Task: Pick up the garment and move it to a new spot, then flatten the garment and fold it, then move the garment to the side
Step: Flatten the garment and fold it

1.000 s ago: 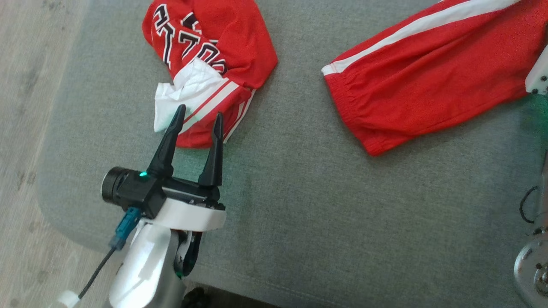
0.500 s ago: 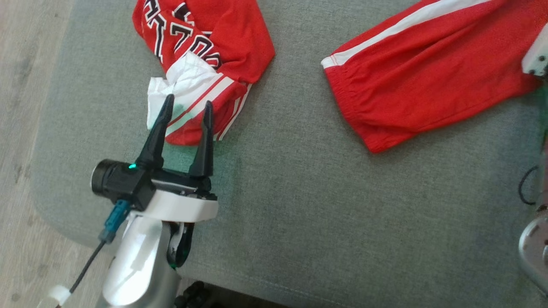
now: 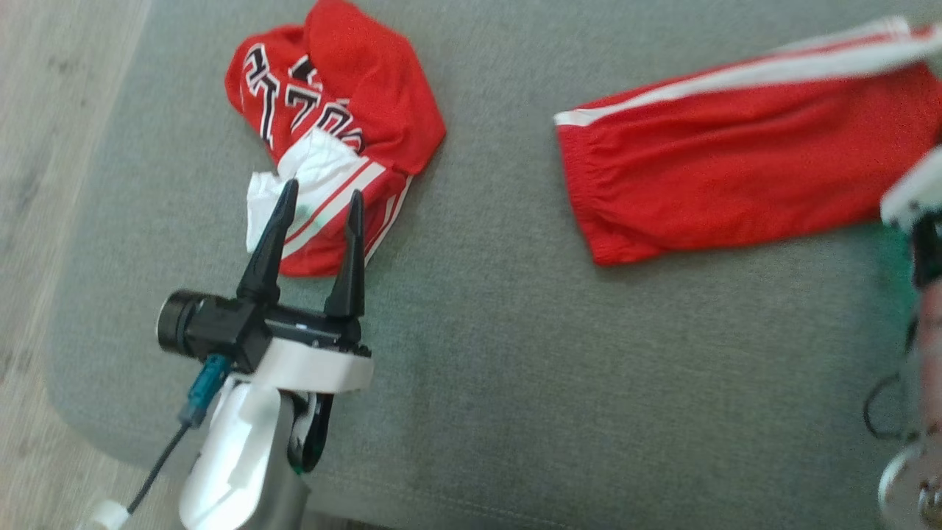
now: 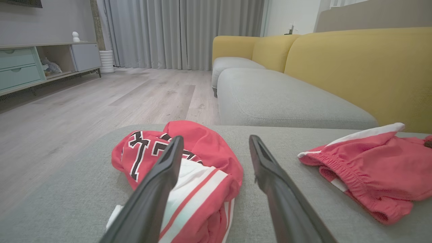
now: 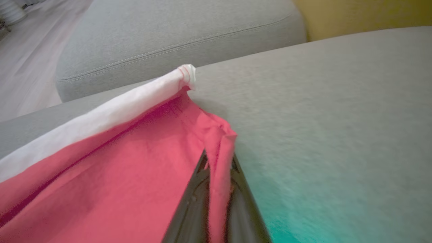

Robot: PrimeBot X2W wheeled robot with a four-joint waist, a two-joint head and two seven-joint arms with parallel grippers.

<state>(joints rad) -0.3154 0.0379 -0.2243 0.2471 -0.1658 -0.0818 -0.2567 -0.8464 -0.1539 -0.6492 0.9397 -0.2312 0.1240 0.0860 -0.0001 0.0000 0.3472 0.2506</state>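
A crumpled red jersey (image 3: 368, 88) with black-and-white lettering and a white striped hem lies at the left of the grey cushion (image 3: 515, 353). My left gripper (image 3: 322, 190) stands open just over that hem, one finger on each side of the stripes; the left wrist view shows the left gripper (image 4: 216, 139) with the jersey (image 4: 206, 148) under its left finger. Red shorts (image 3: 721, 184) with a white side stripe stretch out at the right. My right gripper (image 5: 218, 158) is shut on a fold of the shorts (image 5: 118, 162), whose held edge is still low at the cushion.
The cushion's rounded left edge (image 3: 66, 346) drops to a wooden floor (image 3: 44, 147). A yellow sofa (image 4: 354, 67) with another grey seat (image 4: 276, 101) stands beyond. A low cabinet (image 4: 33, 64) is far off across the floor. The right arm's pale wrist housing (image 3: 911, 197) sits at the right edge.
The head camera has shifted. The shorts now lie straighter and more level, drawn out toward the right. The left gripper stays open over the jersey's striped hem.
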